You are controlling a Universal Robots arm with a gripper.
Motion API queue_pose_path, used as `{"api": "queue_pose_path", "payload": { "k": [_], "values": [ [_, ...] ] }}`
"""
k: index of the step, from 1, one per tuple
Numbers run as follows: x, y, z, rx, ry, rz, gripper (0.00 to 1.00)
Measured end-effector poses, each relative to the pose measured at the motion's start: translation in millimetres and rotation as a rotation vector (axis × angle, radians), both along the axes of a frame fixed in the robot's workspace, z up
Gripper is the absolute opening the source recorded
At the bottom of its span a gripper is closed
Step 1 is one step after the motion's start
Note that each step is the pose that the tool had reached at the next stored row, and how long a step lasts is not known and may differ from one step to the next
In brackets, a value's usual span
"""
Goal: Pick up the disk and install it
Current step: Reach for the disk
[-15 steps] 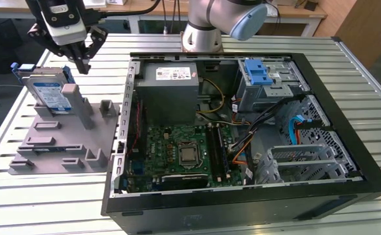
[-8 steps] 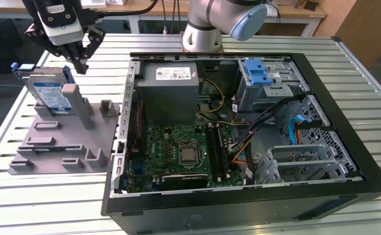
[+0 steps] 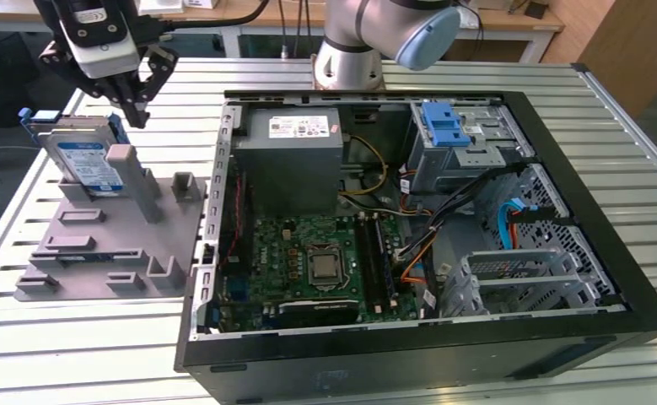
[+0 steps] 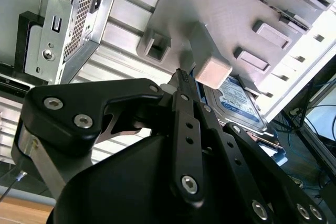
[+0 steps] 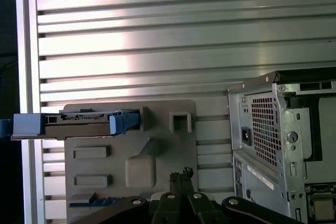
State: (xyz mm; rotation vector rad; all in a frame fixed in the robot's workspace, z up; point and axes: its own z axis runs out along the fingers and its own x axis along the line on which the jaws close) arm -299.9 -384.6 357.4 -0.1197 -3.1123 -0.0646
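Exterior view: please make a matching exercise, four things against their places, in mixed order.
1. silver rectangular disk with blue-and-white label
2. black gripper
3. grey power-supply box with white sticker
4. blue plastic latch piece

A. atop the grey metal drive bay
B. in the air near the disk's top
C. upright in the grey plastic holder
D. in the black computer case, bordering the green motherboard

Pairs: 1-C, 2-B, 3-D, 4-A.

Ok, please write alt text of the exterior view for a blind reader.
The black gripper, shut, hangs above the flat silver hard disk with blue side rails, which stands on edge in a grey plastic holder on a slatted metal table. At the exterior view's right lies an open black computer case.
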Motion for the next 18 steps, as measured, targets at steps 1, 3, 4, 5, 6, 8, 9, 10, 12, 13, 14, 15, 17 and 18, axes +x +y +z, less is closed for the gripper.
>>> {"api": "queue_pose_path", "payload": {
  "k": [1,3,4,5,6,8,9,10,12,13,14,15,17,18],
  "values": [
    [-0.4,0.1,0.0,0.0000,0.0000,0.000,0.11],
    [-1.2,0.1,-0.1,0.0000,0.0000,0.000,0.11],
    [-1.7,0.2,-0.1,0.0000,0.0000,0.000,0.11],
    [-2.1,0.3,-0.2,0.0000,0.0000,0.000,0.11],
    [-2.7,0.3,-0.2,0.0000,0.0000,0.000,0.11],
    [-4.3,0.4,-0.3,-0.0001,0.0001,0.000,0.11],
    [-5.5,0.5,-0.3,-0.0001,0.0001,0.000,0.11],
    [-6.9,0.6,-0.3,-0.0001,0.0001,0.000,0.11],
    [-9.8,0.9,-0.4,-0.0001,0.0000,0.000,0.11],
    [-11.4,1.2,-0.4,0.0000,0.0000,0.000,0.11],
    [-13.1,1.8,-0.4,0.0000,0.0000,0.000,0.11],
    [-15.4,2.6,-0.4,-0.0001,0.0001,0.000,0.11],
    [-20.4,5.1,-0.4,0.0000,0.0000,0.000,0.11],
    [-23.0,6.6,-0.4,-0.0001,0.0001,0.000,0.11]
  ]
}}
